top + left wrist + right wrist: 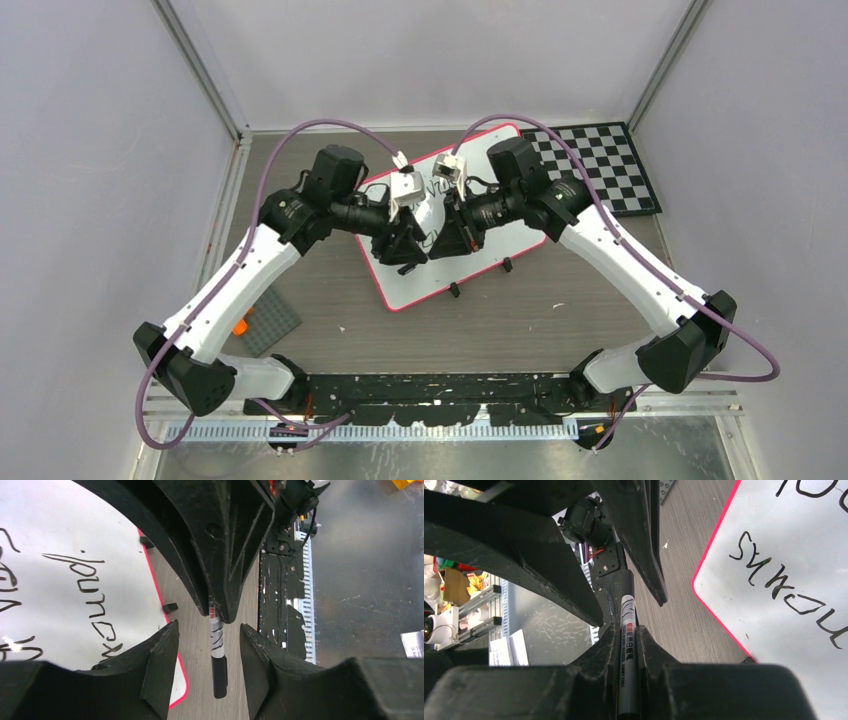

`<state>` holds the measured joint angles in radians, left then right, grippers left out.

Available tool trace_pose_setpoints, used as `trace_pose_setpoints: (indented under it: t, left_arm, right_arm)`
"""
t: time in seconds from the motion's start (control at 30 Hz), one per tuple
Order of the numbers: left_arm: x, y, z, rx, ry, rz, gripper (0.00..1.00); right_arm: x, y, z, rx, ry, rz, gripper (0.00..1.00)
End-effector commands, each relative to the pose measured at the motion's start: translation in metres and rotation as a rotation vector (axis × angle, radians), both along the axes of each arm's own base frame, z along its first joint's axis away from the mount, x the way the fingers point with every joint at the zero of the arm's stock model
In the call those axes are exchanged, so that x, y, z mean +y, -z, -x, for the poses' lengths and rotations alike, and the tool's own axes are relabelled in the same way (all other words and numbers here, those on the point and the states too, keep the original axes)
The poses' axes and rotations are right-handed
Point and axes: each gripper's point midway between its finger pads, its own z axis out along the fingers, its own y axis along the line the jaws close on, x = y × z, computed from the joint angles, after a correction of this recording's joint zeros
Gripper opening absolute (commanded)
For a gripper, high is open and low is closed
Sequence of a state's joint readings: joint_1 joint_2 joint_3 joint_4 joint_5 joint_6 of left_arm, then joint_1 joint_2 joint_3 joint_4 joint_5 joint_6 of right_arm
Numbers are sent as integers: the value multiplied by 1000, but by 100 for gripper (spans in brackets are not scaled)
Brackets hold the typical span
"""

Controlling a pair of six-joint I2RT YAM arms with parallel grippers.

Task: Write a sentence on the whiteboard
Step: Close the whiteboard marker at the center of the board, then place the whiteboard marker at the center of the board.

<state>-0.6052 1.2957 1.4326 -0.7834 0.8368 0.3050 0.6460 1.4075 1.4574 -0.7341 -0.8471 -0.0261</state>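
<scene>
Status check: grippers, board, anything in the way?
Right gripper shut on marker; left gripper open, fingers either side of its black end. Sentence on whiteboard. Both grippers over board, hiding part from top camera.

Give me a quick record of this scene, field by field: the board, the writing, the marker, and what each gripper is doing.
whiteboard: flat on the table, skewed to its edges, under both wrists
sentence: black handwriting on the board; one word reads roughly "surround"
marker: black and white, held between the two arms
right gripper: shut on the marker
left gripper: open, fingers on either side of the marker's dark end, not touching it
checkerboard mat: far right, beside the board
</scene>
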Motion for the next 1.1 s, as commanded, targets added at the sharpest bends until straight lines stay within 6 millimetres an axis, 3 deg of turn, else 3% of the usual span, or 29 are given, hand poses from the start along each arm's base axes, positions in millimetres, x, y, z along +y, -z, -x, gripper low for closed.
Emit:
trace_pose_setpoints:
  t: [0.0,0.2,0.37,0.47,0.57,0.63,0.67,0.83,0.93,1.07]
  left_arm:
    - [2,3,15,5,63,8,50]
    - [0,20,7,55,36,-34,43]
    - [-3,14,3,62,10,-18,13]
    - [0,6,-2,74,-26,12,1]
    - [8,0,-13,91,-79,36,0]
    - [14,-6,-23,85,-128,48,0]
    - [18,-11,-31,84,-162,60,0]
    - [63,-33,-99,114,-455,109,0]
    - [106,-40,-136,157,-659,92,0]
    - [174,-45,-169,225,-862,91,0]
  right_arm:
    - [2,-28,-3,-88,-8,-60,0]
    - [3,-29,-2,-91,-17,-65,0]
    - [0,-27,-5,-101,11,-49,3]
    - [0,-29,-16,-99,82,-40,32]
    - [-2,-41,-34,-113,161,-61,62]
    - [-8,-58,-54,-122,239,-99,73]
    - [-11,-67,-64,-121,281,-120,74]
    - [-35,-108,-113,-88,490,-248,76]
    - [-62,-104,-141,-90,607,-234,79]
    - [-107,-84,-172,-83,768,-183,79]
